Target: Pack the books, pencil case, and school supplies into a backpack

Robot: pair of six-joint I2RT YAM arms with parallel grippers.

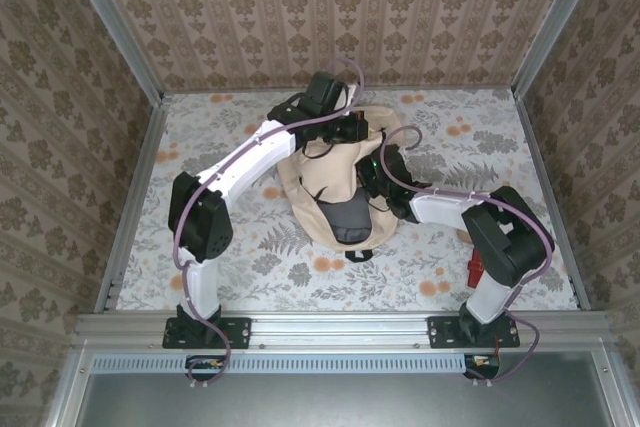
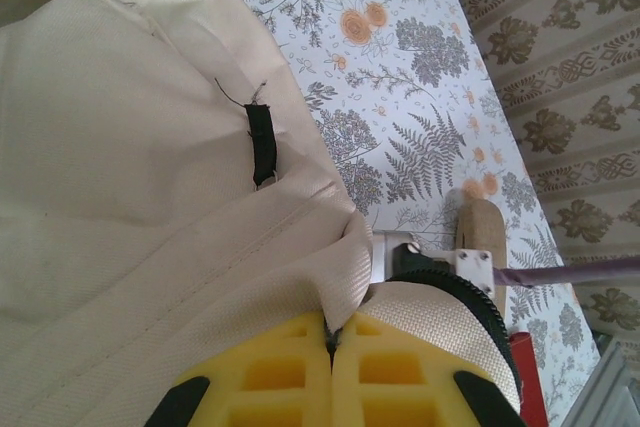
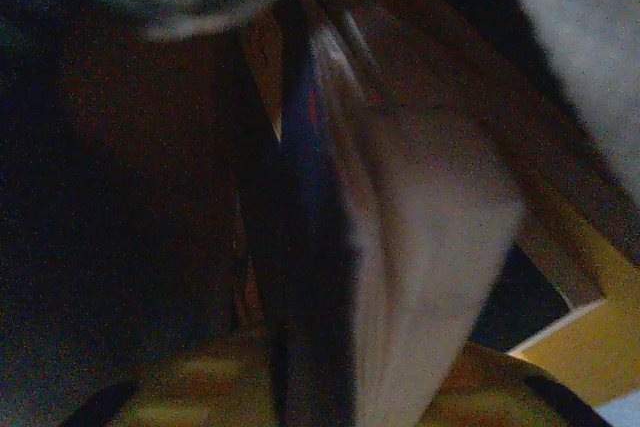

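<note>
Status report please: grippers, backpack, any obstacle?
Left gripper shut on rim of large beige fabric backpack. Right gripper inside it, dark navy-blue book between jaws, grip unclear. No obstacle seen.

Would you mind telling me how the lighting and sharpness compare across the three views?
Top view: evenly lit and sharp, the backpack clear. Left wrist view: bright, fabric weave crisp, yellow fingers cut off at the bottom edge. Right wrist view: very dark and blurred, a book barely readable.

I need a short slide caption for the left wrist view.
Left gripper pinching the beige backpack at its edge, on a floral table.
</note>
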